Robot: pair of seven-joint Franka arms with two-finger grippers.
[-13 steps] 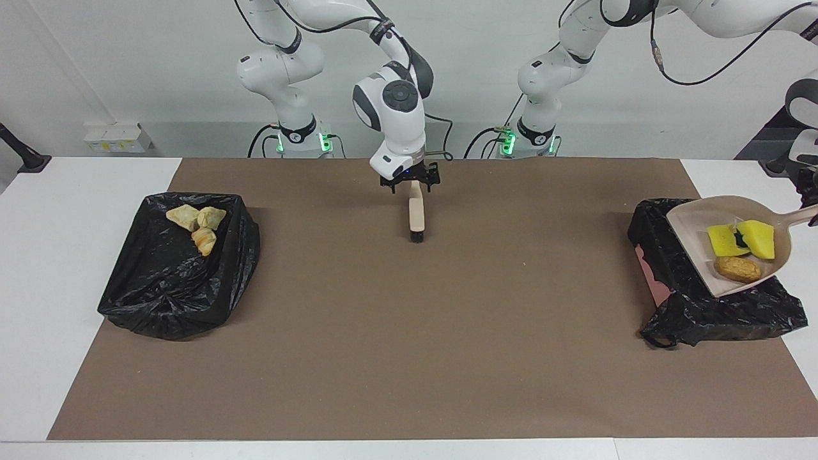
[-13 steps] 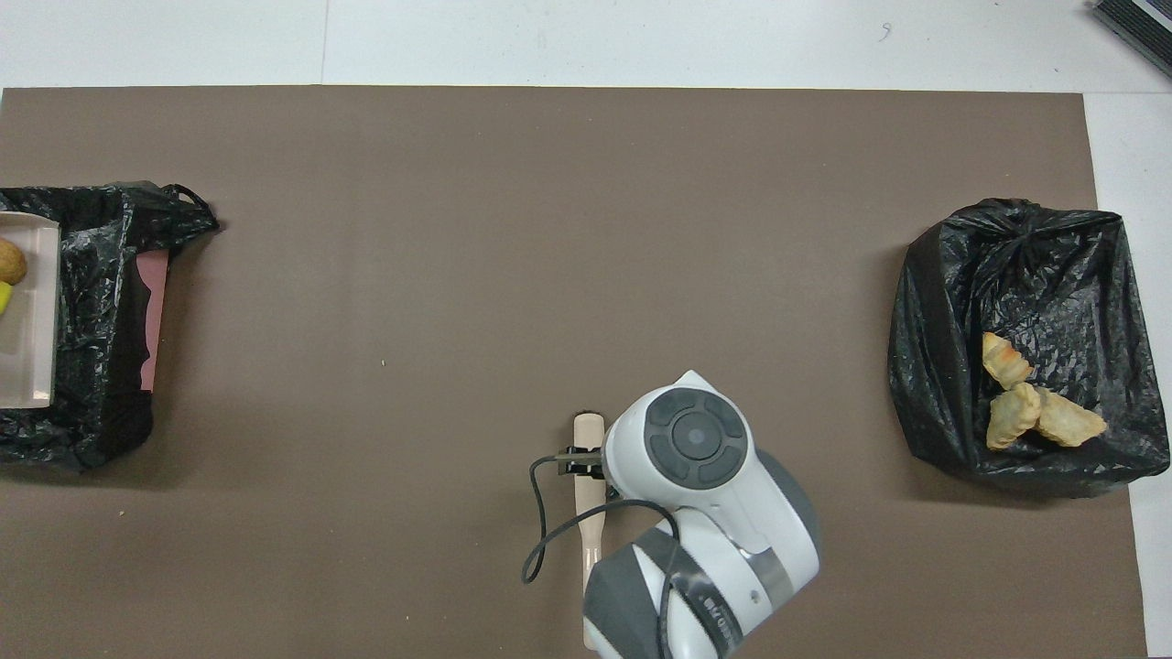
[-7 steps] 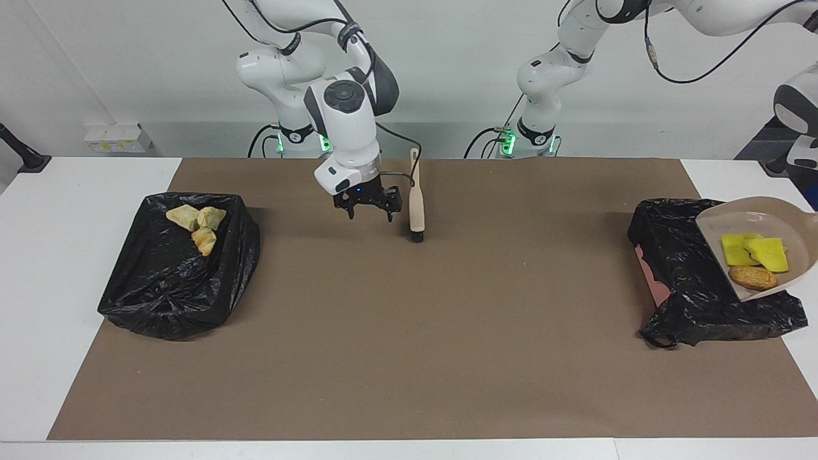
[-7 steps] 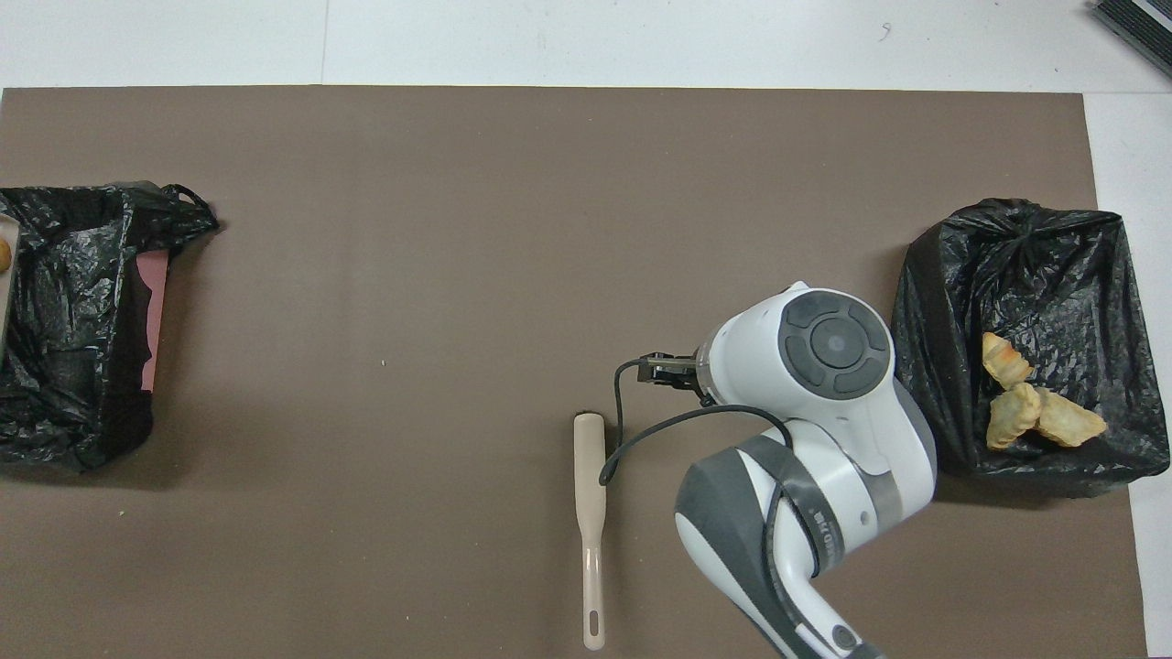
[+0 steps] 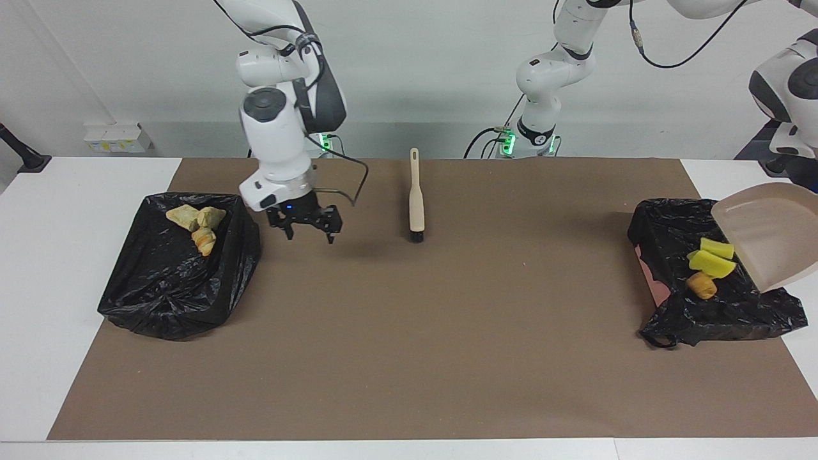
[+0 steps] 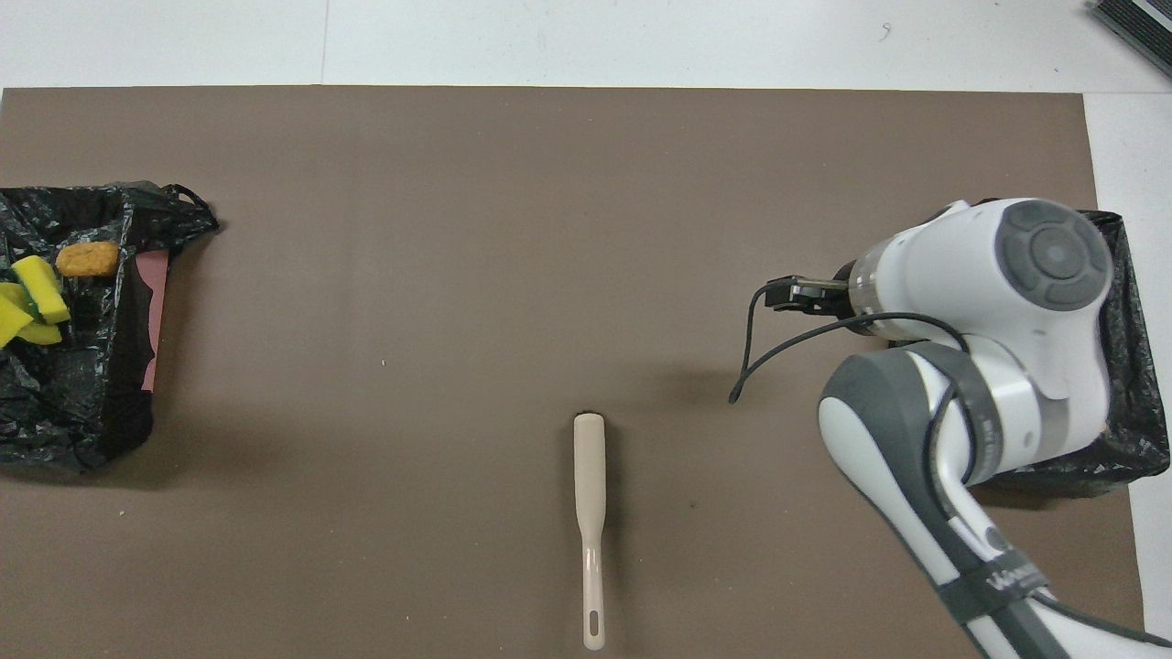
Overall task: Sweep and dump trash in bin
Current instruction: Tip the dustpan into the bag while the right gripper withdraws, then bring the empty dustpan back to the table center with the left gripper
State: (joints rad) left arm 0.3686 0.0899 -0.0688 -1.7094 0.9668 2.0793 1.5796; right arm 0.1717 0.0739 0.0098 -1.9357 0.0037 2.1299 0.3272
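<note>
The right hand [image 5: 305,225], fingers spread and empty, is hovering over the brown mat beside the black-bagged bin [image 5: 172,281] at the table's right-arm end. The left hand, out of sight, is gripping the tilted beige plastic dustpan [image 5: 776,233]; yellow sponge pieces [image 5: 712,257] are lying in the other bin [image 5: 716,306].

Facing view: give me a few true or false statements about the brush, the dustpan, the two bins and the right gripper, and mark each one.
1. The brush lies on the brown mat with no gripper on it. True.
2. The dustpan holds the yellow sponge pieces. False: it is tilted and empty; the yellow sponge pieces and the orange-brown lump lie in the bin below it.
3. The right gripper is shut on the brush. False: it is open and empty, over the mat.
4. Tan lumps lie in the bin at the right arm's end. True.
</note>
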